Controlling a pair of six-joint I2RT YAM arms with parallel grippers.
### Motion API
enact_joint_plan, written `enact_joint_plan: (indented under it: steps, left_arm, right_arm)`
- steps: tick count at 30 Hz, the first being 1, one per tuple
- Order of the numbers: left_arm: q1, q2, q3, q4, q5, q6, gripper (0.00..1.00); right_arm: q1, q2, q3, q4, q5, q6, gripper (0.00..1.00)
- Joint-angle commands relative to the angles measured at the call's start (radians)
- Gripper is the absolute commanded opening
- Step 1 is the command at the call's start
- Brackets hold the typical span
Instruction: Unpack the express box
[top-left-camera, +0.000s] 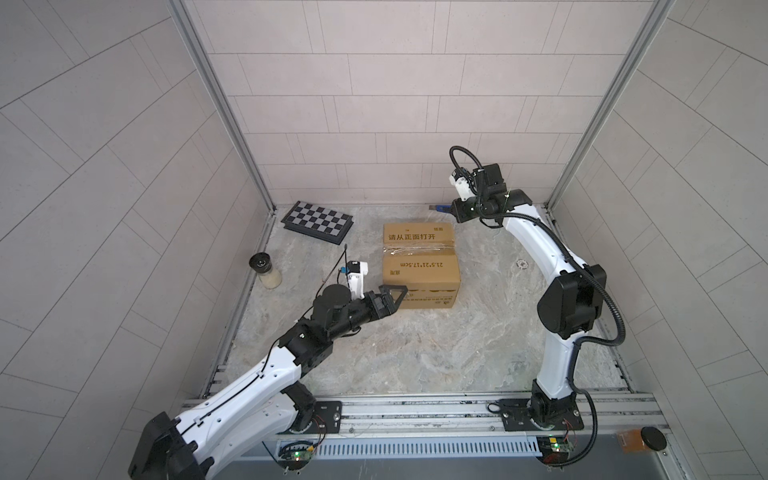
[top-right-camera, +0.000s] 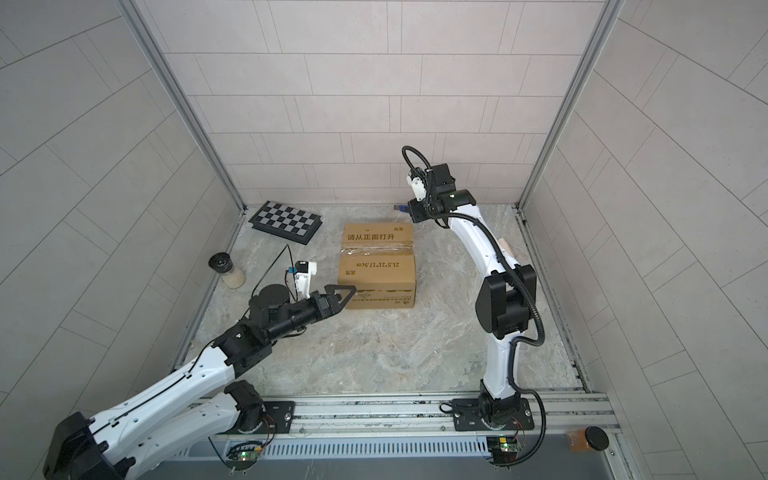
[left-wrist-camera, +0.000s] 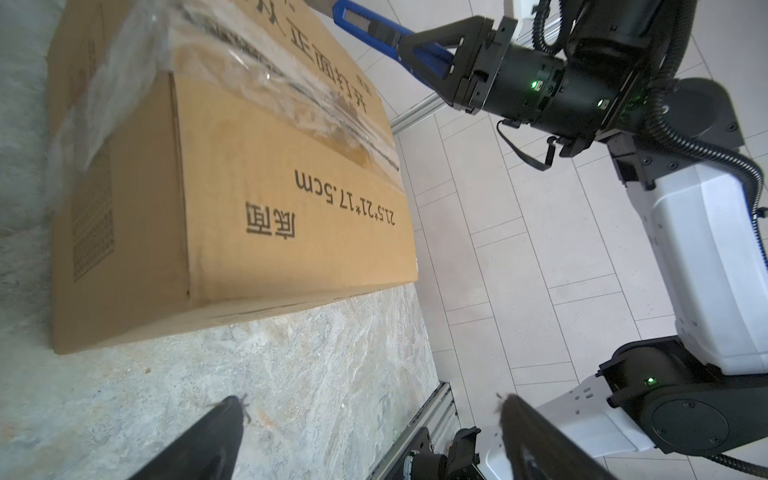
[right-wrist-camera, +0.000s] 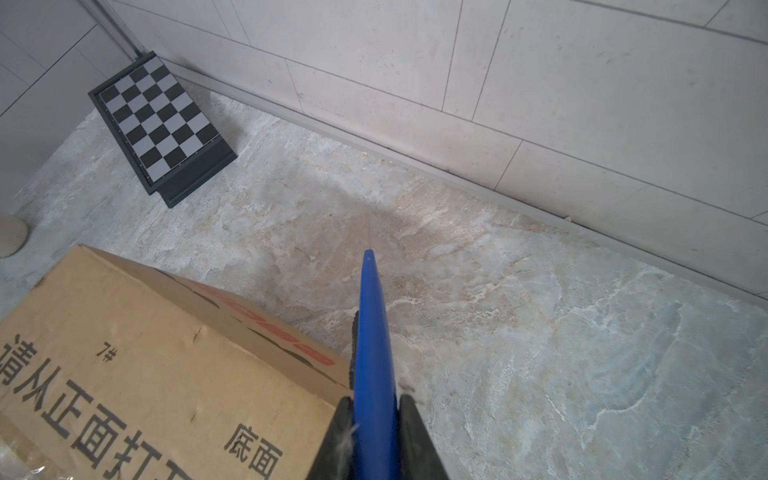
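Taped box, cutter in my right gripper, left gripper wide open.
The box sits mid-way across the floor, its flaps shut under clear tape. My right gripper is clamped on the blue cutter, holding it in the air just past the box's far right corner, tip clear of the cardboard. My left gripper is spread fully and empty, just beside the box's near left corner.

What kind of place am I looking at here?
Probably a robot test cell: tile-look wall panels in metal framing surround the floor, and the left arm and right arm are bolted to an aluminium rail.
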Motion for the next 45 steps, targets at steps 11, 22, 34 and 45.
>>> enact_joint_plan:
  steps: [11,22,34,45]
  left_arm:
    - [0.013,0.225,0.097,0.173,-0.045,0.001,1.0]
    - [0.203,0.337,0.184,0.185,0.037,0.055,1.0]
    - [0.259,0.532,0.316,0.251,0.15,0.08,1.0]
    - [0.26,0.555,0.316,0.331,0.222,0.071,1.0]
  right_arm:
    - [0.014,-0.167,-0.192,-0.044,-0.049,-0.104,0.0]
    - [0.014,-0.348,-0.398,0.004,-0.037,-0.005,0.0]
    - [0.05,-0.591,-0.679,0.09,0.015,0.208,0.0]
    - [0.06,-0.629,-0.634,0.042,0.183,0.256,0.0]
